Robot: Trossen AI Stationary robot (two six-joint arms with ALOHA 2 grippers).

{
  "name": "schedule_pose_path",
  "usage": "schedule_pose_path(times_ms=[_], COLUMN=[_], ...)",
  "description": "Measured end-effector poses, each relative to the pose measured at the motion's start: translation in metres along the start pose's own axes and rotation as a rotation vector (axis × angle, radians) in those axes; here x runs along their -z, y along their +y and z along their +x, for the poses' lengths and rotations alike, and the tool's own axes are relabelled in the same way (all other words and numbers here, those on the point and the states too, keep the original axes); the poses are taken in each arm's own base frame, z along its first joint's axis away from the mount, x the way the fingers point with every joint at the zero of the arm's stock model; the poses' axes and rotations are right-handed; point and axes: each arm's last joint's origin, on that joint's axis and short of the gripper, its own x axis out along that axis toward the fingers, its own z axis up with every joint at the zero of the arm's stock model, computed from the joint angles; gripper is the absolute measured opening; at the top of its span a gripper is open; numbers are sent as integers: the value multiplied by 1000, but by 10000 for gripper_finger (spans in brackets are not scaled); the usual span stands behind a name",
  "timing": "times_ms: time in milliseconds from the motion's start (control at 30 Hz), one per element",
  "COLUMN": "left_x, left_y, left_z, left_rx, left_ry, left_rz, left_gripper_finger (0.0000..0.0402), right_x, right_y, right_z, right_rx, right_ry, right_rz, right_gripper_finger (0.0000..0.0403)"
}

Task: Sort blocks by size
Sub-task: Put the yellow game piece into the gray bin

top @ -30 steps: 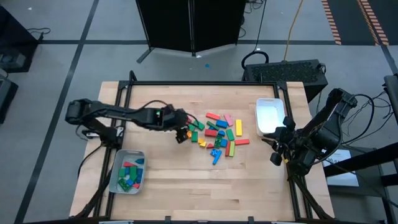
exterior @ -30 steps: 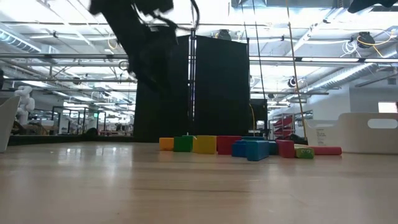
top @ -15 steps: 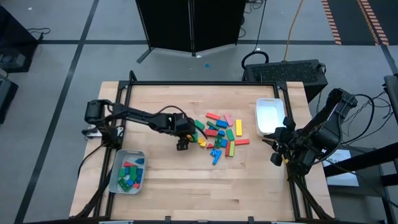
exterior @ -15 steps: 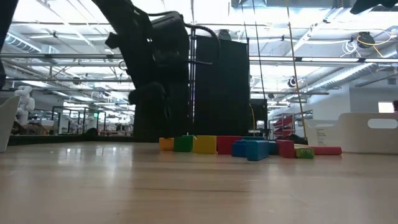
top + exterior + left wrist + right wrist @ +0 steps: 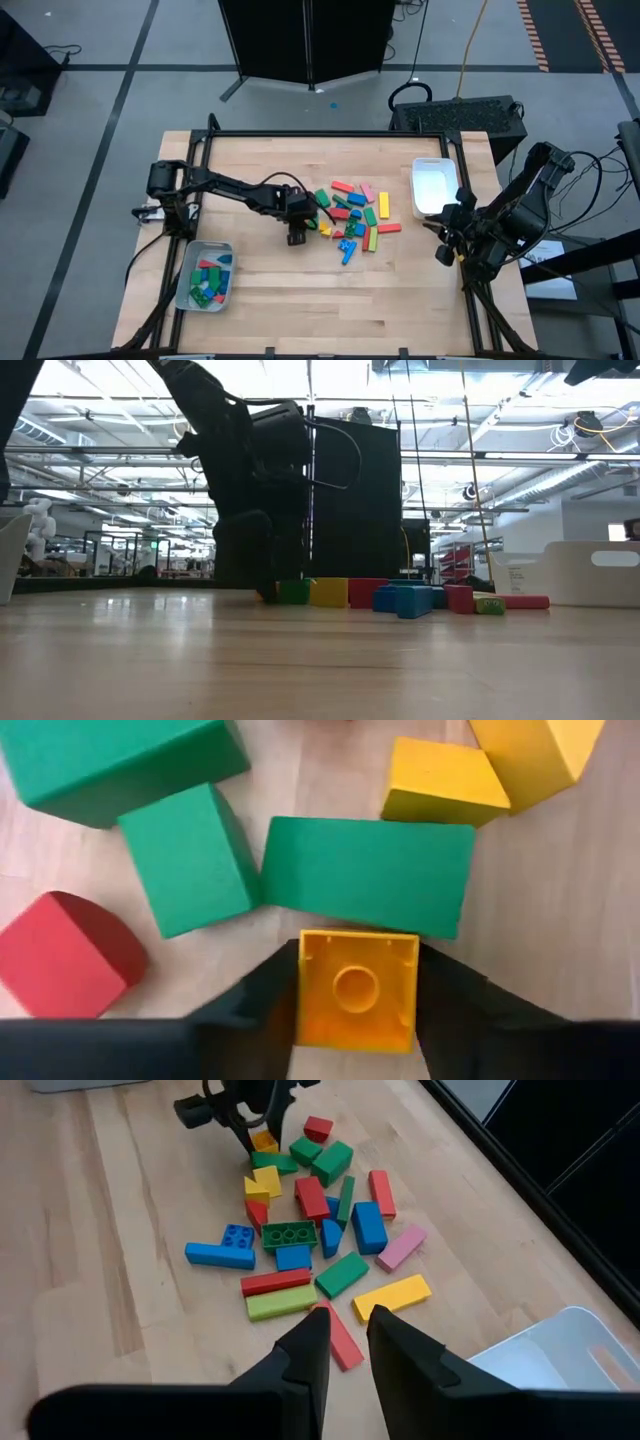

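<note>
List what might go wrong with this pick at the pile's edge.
The left gripper straddles a small yellow-orange block that sits tight against a green bar; lifting could drag or nudge that bar. The fingers grip only the block's sides, so it might twist or slip. The right gripper waits near the white tray.

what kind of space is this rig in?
Probably a large open lab or industrial workshop: the low view shows exposed ceiling pipes and shelving behind the table, and taped floor lines run past it.
</note>
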Motion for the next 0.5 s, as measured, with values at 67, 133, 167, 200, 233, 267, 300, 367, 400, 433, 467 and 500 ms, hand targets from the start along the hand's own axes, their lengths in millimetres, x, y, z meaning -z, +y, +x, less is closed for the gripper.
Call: schedule_pose_path(times_ms=[67, 133, 167, 200, 233, 267, 300, 367, 400, 433, 467, 500], left_x=[0, 1, 1, 1, -1, -1, 0, -1, -4, -5, -3, 3], left_y=[0, 1, 0, 0, -2, -5, -10, -22, -28, -34, -40, -46], left_z=[0, 0, 0, -1, -4, -9, -14, -32, -46, -61, -76, -90], left_rx=[-6, -6, -1, 7, 16, 17, 16, 30, 41, 51, 55, 49], left_ry=[0, 7, 14, 24, 30, 39, 56, 65, 42, 25, 26, 42], left_rz=[-2, -28, -51, -74, -86, -89, -83, -78, -84, -100, -121, -142], left_gripper_finger=[122, 122, 122, 122, 122, 122, 122, 122, 122, 122, 122, 122], right_x=[0, 0, 0, 0, 0, 0, 0, 0, 0, 0, 0, 0], right_y=[0, -1, -1, -1, -1, -1, -1, -1, -1, -1, -1, -1], right_z=[0, 0, 0, 0, 0, 0, 0, 0, 0, 0, 0, 0], right_rx=[4, 7, 7, 8, 8, 8, 8, 8, 7, 8, 7, 8], right_ry=[-1, 0, 0, 0, 0, 0, 0, 0, 0, 0, -1, -2], right_rz=[-3, -7, -7, -8, -7, -7, -7, -7, -7, -7, -7, -7], right_gripper_finger=[68, 68, 68, 68, 68, 68, 68, 68, 68, 68, 68, 68])
